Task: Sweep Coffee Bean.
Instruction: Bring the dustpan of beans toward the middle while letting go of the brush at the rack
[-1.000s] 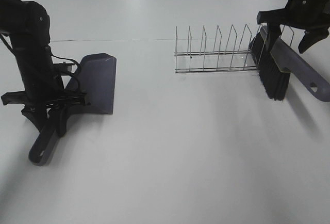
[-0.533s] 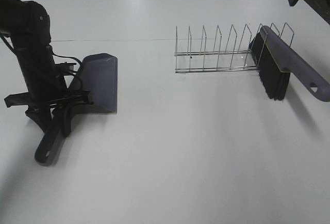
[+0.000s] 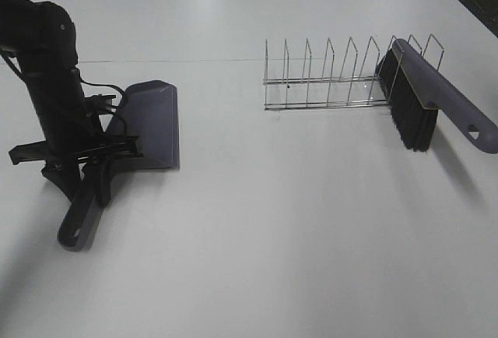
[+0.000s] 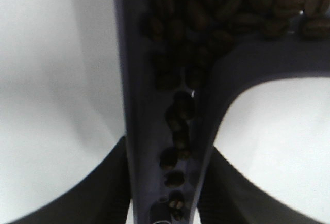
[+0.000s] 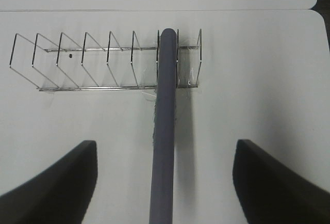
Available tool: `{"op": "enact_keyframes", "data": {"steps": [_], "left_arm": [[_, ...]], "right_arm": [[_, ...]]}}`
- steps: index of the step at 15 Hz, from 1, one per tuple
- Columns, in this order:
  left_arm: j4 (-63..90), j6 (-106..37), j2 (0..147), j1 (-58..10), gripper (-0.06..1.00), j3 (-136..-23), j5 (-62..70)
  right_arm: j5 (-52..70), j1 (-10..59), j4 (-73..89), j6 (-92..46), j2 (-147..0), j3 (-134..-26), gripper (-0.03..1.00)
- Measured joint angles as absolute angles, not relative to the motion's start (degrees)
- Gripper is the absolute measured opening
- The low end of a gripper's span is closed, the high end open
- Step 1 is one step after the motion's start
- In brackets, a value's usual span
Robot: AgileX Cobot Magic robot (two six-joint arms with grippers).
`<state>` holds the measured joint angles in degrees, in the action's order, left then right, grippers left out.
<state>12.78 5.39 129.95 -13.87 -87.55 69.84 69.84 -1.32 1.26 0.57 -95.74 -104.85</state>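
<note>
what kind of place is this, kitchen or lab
Probably a lab test bench: a bare white table holding only staged props, a purple dustpan, a brush leaning in a wire rack.

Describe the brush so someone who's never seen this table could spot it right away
On the white table, find the wire rack at the far right. The brush leans in its rightmost slots, long purple-grey handle sticking out above the table. Its black bristles set it apart from the purple dustpan at the left.

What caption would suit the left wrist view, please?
Left gripper clamps the purple dustpan by its handle, coffee beans pooled inside.
</note>
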Motion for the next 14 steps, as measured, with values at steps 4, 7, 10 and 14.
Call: {"op": "enact_keyframes", "data": {"steps": [4, 7, 10, 14], "left_arm": [[12.9, 5.2, 129.4, -13.9, 0.33, -87.5, 65.3], [13.0, 4.8, 129.1, -13.9, 0.33, -87.5, 63.1], [13.0, 2.9, 129.1, -13.9, 0.33, -87.5, 62.1], [13.2, 1.7, 128.9, -13.9, 0.68, -87.5, 62.9]], "right_arm": [[69.8, -1.3, 3.1, 0.5, -83.6, -87.5, 0.64], [68.5, -1.3, 6.0, -0.6, -75.2, -76.6, 0.64], [65.1, -1.3, 8.3, -2.6, -63.0, -65.9, 0.64], [64.9, -1.3, 8.7, -3.7, -47.6, -56.6, 0.64]]}}
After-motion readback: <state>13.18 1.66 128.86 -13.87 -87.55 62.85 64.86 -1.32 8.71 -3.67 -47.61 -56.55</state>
